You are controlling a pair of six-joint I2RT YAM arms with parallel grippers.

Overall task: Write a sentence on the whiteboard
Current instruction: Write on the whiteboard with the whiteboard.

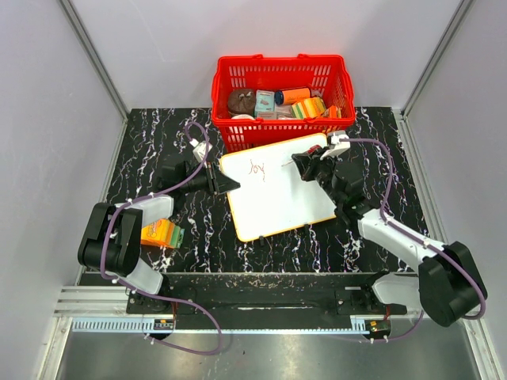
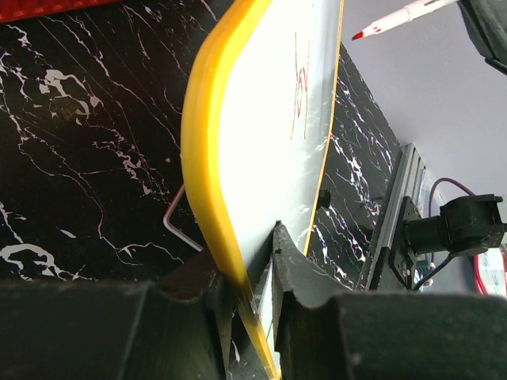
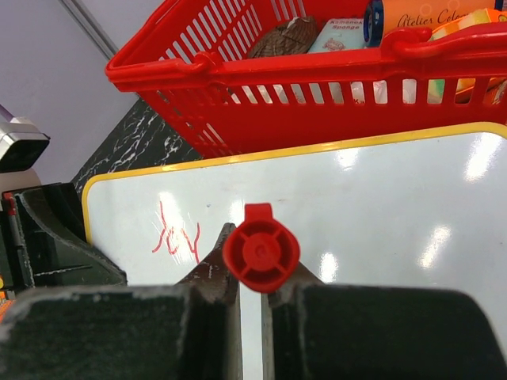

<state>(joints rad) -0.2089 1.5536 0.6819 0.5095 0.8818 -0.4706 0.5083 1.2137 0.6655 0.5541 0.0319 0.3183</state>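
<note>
top external: left gripper (image 1: pixel 228 184) pinches the board (image 1: pixel 273 204) by its left rim, likely stiff and slick; right gripper (image 1: pixel 306 165) clamps the light marker (image 3: pixel 261 256)

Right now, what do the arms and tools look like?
Left arm and right arm match: white links, black rounded joints, a purple cable looped along each. Left tool and right tool are black and blocky.

The sentence (image 1: pixel 255 167) on the whiteboard (image 1: pixel 273 202) is a single red handwritten word, "joy", near the board's far left corner. In the red basket (image 3: pixel 261 79), a tube (image 3: pixel 432 17) carries script reading roughly "Atelier Colo" — the rest is cut off. Print on the pale box (image 3: pixel 341 36) beside it is blurred but seems to include "Sponge".
</note>
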